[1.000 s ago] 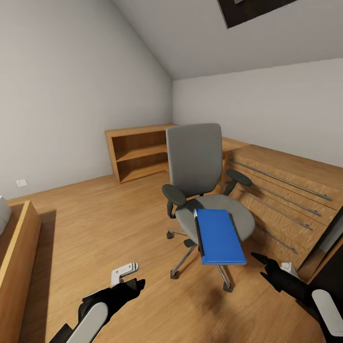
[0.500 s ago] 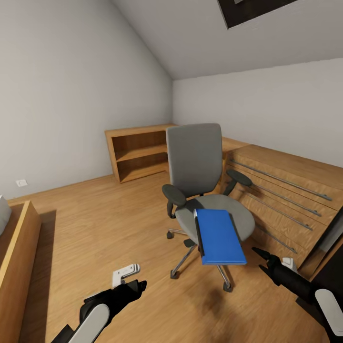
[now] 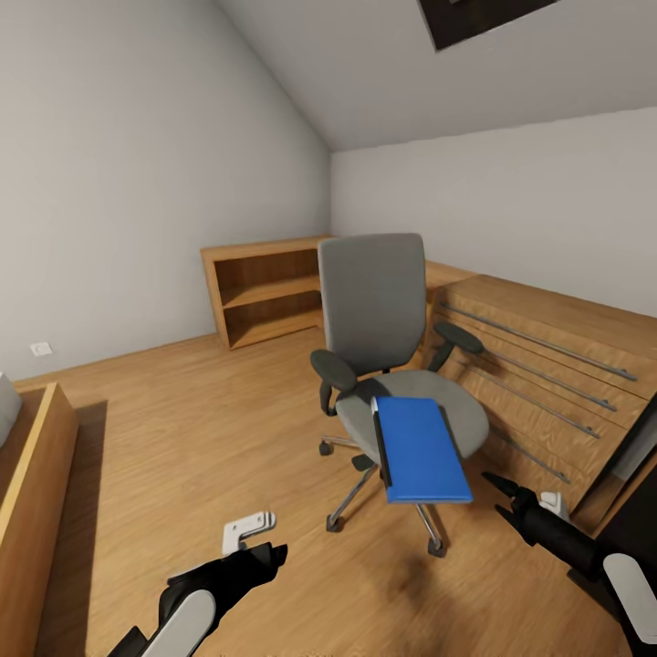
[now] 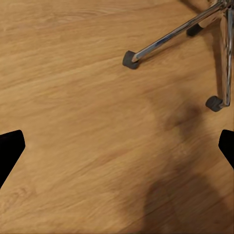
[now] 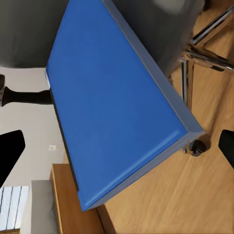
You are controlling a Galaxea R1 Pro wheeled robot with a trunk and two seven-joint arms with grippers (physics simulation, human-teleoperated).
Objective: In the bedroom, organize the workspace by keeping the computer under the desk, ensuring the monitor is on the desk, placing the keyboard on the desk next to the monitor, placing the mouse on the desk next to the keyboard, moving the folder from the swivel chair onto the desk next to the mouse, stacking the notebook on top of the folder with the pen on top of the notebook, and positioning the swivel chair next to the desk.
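With my right gripper (image 3: 497, 482), jaws spread, near the blue folder (image 3: 418, 449) overhanging the swivel chair (image 3: 392, 365) at centre frame, a clumsy nudge could tip it off.

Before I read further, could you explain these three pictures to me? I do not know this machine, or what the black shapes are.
They are simulator renders of a two-armed wheeled robot. The head camera looks down at a bedroom floor: the left gripper and right gripper are black and hold nothing. Between them stands the swivel chair, with a blue folder overhanging its seat's front. The other two pictures come from wrist cameras; the black corners are open fingertips. The left wrist sees the chair's legs, the right wrist the folder.
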